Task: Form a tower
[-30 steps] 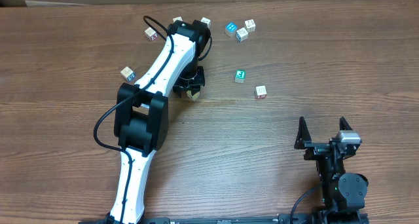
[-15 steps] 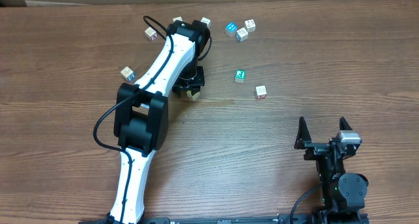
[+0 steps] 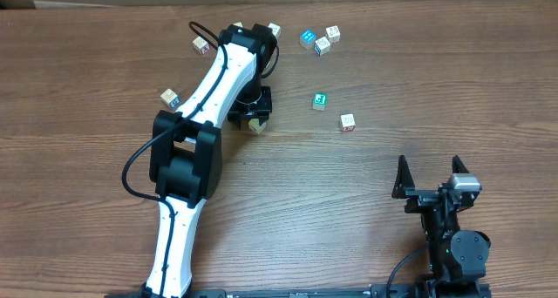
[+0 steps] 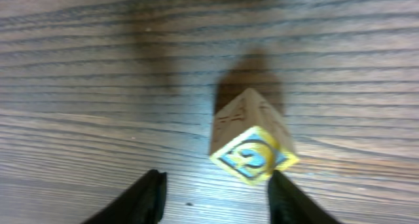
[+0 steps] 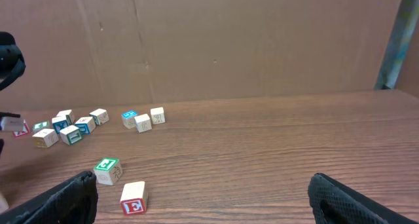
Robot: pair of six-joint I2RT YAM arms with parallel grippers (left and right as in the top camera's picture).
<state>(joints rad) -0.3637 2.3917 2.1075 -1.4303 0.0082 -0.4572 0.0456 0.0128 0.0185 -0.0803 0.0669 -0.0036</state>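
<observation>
A pale wooden cube [image 4: 252,142] with a yellow-bordered blue face sits tilted on the table, seen in the overhead view as the cube [image 3: 255,124]. My left gripper [image 4: 216,178] hovers over it, jaws apart, and the cube lies just past the right fingertip [image 4: 278,185], held by neither finger. From above, the left gripper [image 3: 253,113] reaches to the table's far middle. My right gripper [image 3: 429,172] rests open near the front right, the right gripper [image 5: 203,185] holding nothing. The tower is out of view; only single cubes show.
Loose cubes lie around: a green one [image 3: 320,100], a red-lettered one [image 3: 348,121], six at the back [image 3: 322,45], one at the left [image 3: 170,97] and one [image 3: 201,44] near the left arm. A brown wall stands behind the table.
The left jaws have spread apart from the cube they were shut on. The left wrist has shifted slightly. The right arm has not moved.
</observation>
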